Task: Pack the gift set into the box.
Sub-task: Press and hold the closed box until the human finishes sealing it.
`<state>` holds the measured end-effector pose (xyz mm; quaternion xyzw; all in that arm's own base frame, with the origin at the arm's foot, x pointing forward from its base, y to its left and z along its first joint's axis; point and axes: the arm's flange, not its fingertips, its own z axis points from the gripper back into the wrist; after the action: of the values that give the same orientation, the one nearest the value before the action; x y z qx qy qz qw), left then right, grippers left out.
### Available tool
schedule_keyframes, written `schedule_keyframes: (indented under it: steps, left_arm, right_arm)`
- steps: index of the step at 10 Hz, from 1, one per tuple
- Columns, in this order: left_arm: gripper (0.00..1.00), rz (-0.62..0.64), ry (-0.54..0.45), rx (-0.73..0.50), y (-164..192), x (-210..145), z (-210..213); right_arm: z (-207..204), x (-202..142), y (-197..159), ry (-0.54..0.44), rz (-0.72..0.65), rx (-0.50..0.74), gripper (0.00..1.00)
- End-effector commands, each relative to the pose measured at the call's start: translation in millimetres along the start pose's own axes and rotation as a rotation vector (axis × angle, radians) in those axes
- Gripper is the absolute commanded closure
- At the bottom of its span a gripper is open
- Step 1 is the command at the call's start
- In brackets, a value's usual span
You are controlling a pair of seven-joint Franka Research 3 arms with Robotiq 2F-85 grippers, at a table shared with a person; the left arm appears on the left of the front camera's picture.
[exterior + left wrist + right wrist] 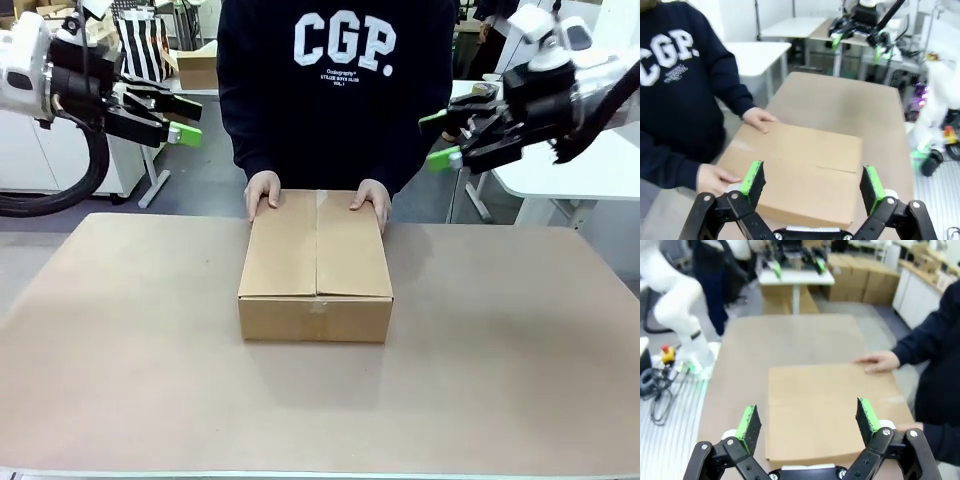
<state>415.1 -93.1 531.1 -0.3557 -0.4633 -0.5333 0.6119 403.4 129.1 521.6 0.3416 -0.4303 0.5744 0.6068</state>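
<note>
The box (316,262) is a plain brown carton in the middle of the table, its top flaps folded shut with a seam down the middle. A person in a dark sweatshirt rests both hands (262,190) on its far edge. My left gripper (177,119) hangs open high at the left, away from the box. High at the right my right gripper (440,140) is open too. Between the open left gripper and the open right gripper lies the box (800,165), under neither. The gift set is hidden.
The table (120,340) is covered with brown board and is bare on both sides of the box. White tables (575,165) and stacked cartons (865,277) stand in the room behind.
</note>
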Motion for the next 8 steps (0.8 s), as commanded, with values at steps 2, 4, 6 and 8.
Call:
schedule_keyframes:
  steps: [2,4,6,8]
  left_arm:
    - [0.00,-0.047,0.024,0.062,-0.6,5.2,4.6]
    - [0.00,-0.005,0.015,0.016,2.3,-0.3,3.5]
    - [0.00,-0.357,0.090,-0.087,33.3,-29.2,-64.1]
    - [0.00,-0.350,-0.086,-0.168,46.7,-69.8,-89.4]
  right_arm:
    - [14.3,7.0,0.6,-0.063,0.013,0.033,0.00]
    - [-14.3,3.1,-14.7,0.084,0.047,0.042,0.00]
    - [-73.1,-11.7,-59.7,0.015,0.198,0.116,0.00]
    - [-112.2,-46.5,-73.6,-0.083,0.180,0.146,0.00]
